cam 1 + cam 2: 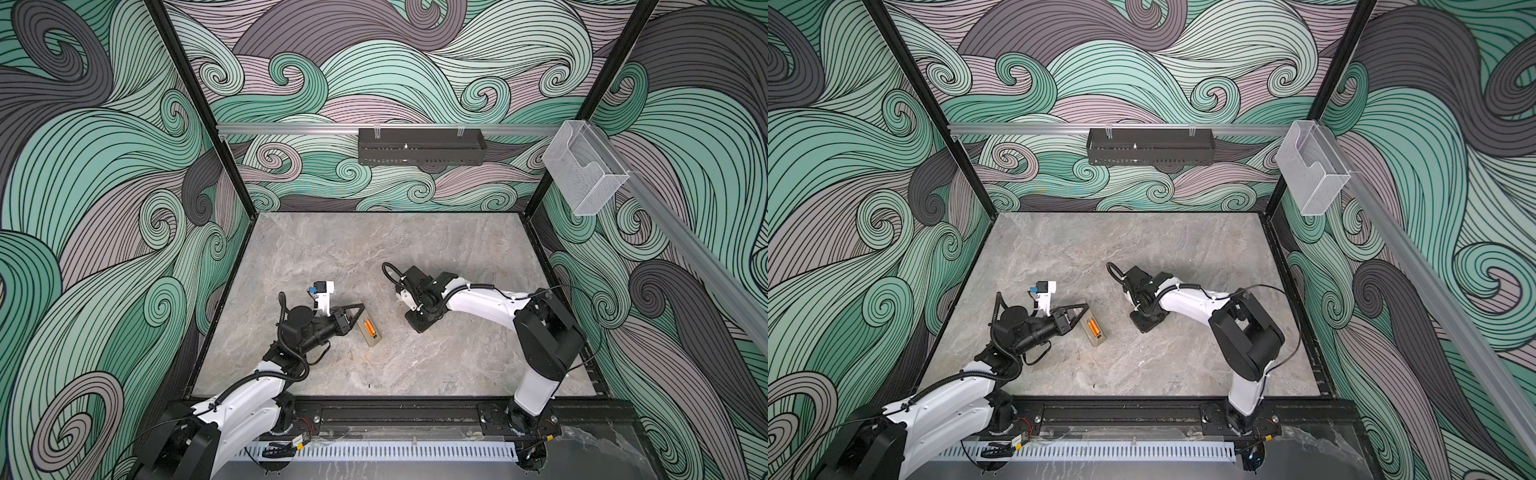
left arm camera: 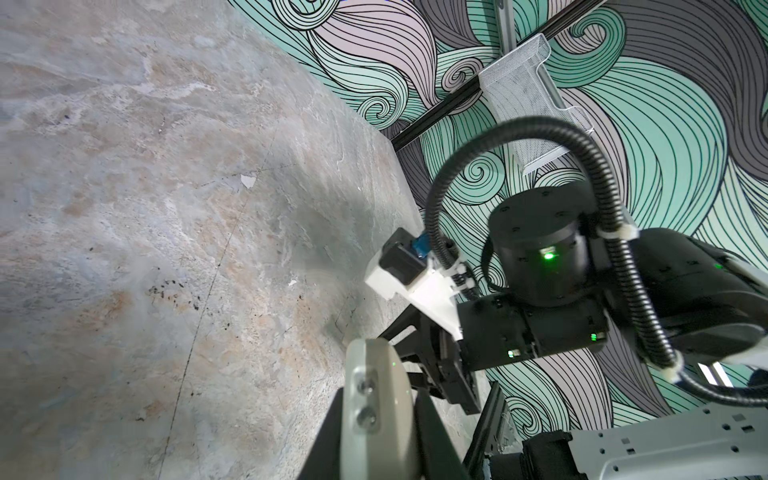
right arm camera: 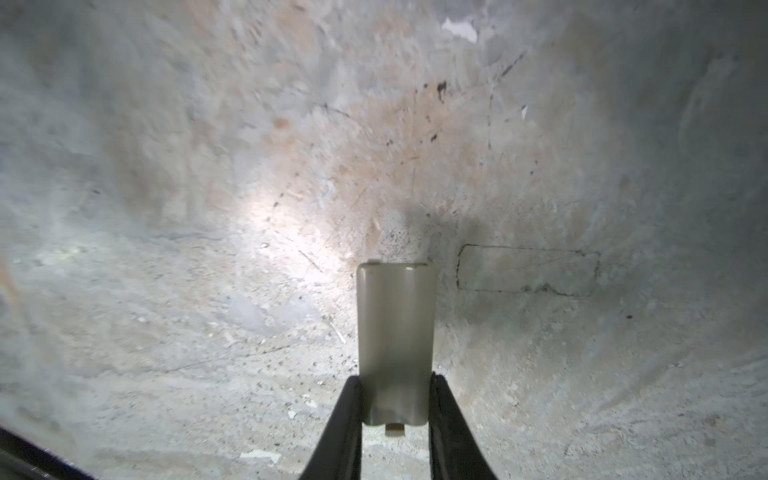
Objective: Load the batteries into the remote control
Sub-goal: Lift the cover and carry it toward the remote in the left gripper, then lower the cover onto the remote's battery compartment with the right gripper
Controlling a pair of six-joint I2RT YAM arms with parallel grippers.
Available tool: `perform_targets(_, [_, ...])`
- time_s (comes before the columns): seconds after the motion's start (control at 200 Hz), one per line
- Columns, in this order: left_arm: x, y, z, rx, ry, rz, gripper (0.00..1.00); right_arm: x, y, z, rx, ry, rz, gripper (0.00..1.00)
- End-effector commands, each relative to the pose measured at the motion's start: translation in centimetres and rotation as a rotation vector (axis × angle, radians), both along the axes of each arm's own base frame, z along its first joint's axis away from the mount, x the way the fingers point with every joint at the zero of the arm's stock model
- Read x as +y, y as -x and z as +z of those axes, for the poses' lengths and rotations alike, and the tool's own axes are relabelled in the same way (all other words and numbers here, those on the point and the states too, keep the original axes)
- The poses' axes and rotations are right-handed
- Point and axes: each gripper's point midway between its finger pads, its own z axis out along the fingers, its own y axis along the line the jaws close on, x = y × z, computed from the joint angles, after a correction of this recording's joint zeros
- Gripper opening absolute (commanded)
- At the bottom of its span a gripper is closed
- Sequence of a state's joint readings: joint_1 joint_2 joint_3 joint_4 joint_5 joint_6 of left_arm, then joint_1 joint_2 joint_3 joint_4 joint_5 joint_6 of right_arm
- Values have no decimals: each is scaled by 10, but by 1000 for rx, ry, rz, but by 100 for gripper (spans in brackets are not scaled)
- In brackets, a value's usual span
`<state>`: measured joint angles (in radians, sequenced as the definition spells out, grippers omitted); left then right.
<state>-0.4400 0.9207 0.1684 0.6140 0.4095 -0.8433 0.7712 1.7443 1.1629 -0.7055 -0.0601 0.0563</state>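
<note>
The remote control [image 1: 375, 338] is held back-up above the marble table [image 1: 374, 249], left of the middle, in both top views. Its battery bay is open, and the orange batteries [image 1: 369, 325] sit inside it side by side. My left gripper [image 1: 360, 311] is shut on the far end of the remote control [image 2: 374, 374], whose pale edge shows between the fingers. My right gripper [image 3: 395, 386] points down at the table to the right and is shut on a pale rectangular battery cover [image 3: 395, 316]. In both top views the right wrist [image 1: 419, 320] hides that cover.
A black tray [image 1: 422, 146] hangs on the back wall's rail. A white mesh holder [image 1: 584, 166] hangs at the right wall. A thin drawn rectangle [image 3: 528, 270] marks the table beside the cover. Patterned walls close in three sides of the table.
</note>
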Motion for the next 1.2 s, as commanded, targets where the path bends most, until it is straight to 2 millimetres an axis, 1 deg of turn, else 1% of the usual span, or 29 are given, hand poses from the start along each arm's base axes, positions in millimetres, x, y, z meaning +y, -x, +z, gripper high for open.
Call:
perform_targets(0.0, [1,-14,28,-61,39,40,0,15,1,33,-40,-107,26,19])
perform_targets(0.11, [2,-17,27,-54,36,56,0,19,5,51,-63,-149,31,18])
perform_targets(0.245, [1,-21,26,-53,26,59,0,27,13,68,-86,-161,64,18])
perform_targets(0.42, [0,-24,26,-57,16,62,0,45,23,93,-104,-227,99,18])
perform_targets(0.555, [-1,-26,25,-57,8,60,0,59,28,106,-115,-257,119,17])
perform_targets(0.635, [-1,-27,23,-56,4,58,0,67,31,110,-111,-272,130,16])
perform_targets(0.946, [-3,-27,20,-52,-1,51,0,95,38,110,-101,-314,154,14])
perform_targets(1.071, [-3,-27,21,-55,1,52,0,106,43,106,-86,-317,178,14])
perform_targets(1.196, [-3,-27,22,-56,2,52,0,111,46,101,-76,-318,189,14])
